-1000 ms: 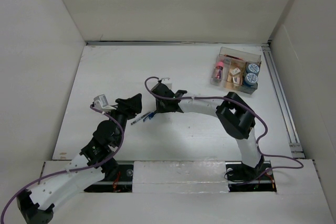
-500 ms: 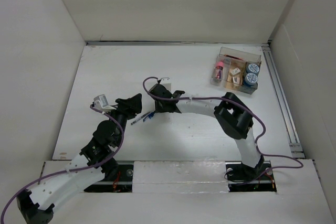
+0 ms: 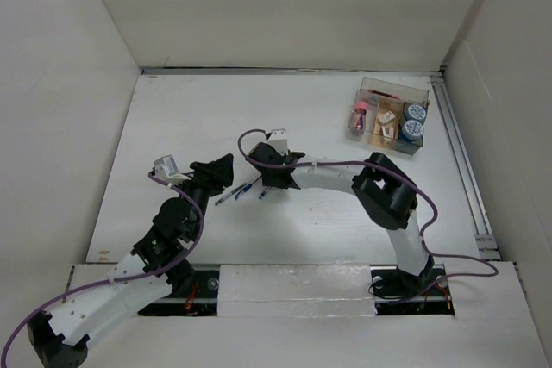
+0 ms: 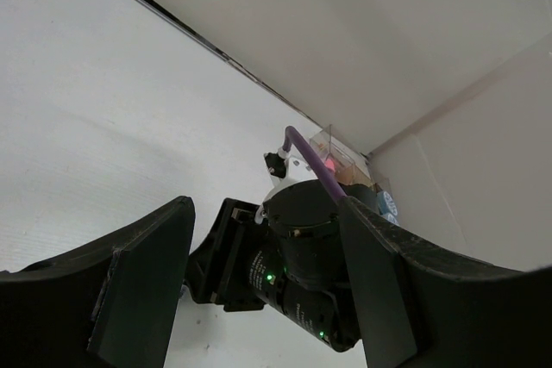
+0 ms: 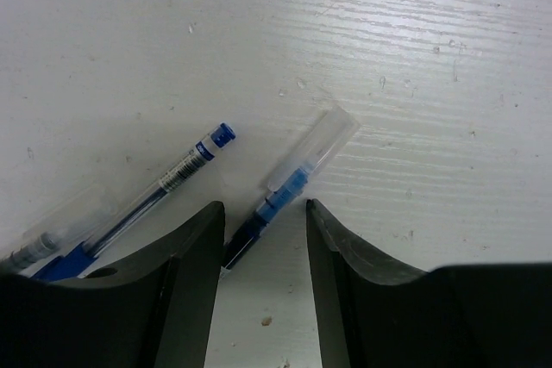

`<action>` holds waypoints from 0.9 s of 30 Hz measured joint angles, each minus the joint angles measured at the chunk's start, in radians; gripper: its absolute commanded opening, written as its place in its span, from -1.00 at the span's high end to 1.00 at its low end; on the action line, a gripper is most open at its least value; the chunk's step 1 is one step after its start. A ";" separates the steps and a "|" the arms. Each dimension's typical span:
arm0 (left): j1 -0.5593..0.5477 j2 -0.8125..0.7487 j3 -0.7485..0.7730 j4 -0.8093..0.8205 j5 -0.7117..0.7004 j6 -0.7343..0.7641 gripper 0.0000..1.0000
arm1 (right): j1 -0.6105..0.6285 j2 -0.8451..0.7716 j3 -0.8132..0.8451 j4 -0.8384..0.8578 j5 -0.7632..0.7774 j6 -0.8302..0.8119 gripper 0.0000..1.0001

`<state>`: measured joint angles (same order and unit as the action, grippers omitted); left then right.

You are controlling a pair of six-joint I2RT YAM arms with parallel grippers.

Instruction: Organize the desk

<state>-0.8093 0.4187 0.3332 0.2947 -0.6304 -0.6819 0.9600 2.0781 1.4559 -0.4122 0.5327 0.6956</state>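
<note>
- Large flat white matte bench: spread across the floor of the scene between upright white wall panels, carrying everything else. Faint grain and small specks on its surface in the right wrist view.
- Right pincer: spread, low over the bench near its middle. Straddling the dark tip end of a blue-inked pen with a clear cap, a gap on each side, nothing pinched.
- Just left of that pen, apart from it and roughly parallel: a clear-barrelled pen with a blue end plug. Printed band on the barrel, too small to read.
- At the lower left edge of the right wrist view, close beside it: a grey and clear pen part, mostly cut off.
- Left pincer: spread, holding nothing, just left of the pens in the top view. Facing the right arm's black wrist housing, with small green lights on it and a purple cable looping off it.
- Small clear plastic compartmented tray: at the bench's far right, well apart from both pincers. Inside, a pink bottle, two blue-topped round tubs and small tan blocks; any labels too small to read.
</note>
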 measured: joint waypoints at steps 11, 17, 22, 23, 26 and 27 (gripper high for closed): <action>0.000 0.006 0.000 0.002 0.001 0.000 -0.27 | -0.003 -0.055 -0.082 0.010 0.013 0.014 1.00; 0.000 0.014 0.000 0.003 0.002 0.000 -0.27 | -0.085 -0.156 -0.211 0.038 -0.031 0.051 1.00; 0.000 0.017 0.000 0.004 0.003 0.000 -0.27 | -0.272 -0.253 -0.245 0.141 -0.129 0.094 1.00; 0.000 0.017 0.000 0.004 0.003 0.000 -0.27 | -0.310 -0.275 -0.244 0.184 -0.146 0.104 1.00; 0.000 0.017 0.000 0.004 0.003 0.000 -0.27 | -0.412 -0.321 -0.216 0.285 -0.172 0.138 1.00; 0.000 0.017 0.000 0.005 0.003 0.000 -0.27 | -0.446 -0.323 -0.193 0.316 -0.175 0.151 1.00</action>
<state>-0.8093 0.4355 0.3332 0.2993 -0.6273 -0.6815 0.5144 1.7550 1.2633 -0.0963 0.3573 0.8467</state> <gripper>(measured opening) 0.639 0.090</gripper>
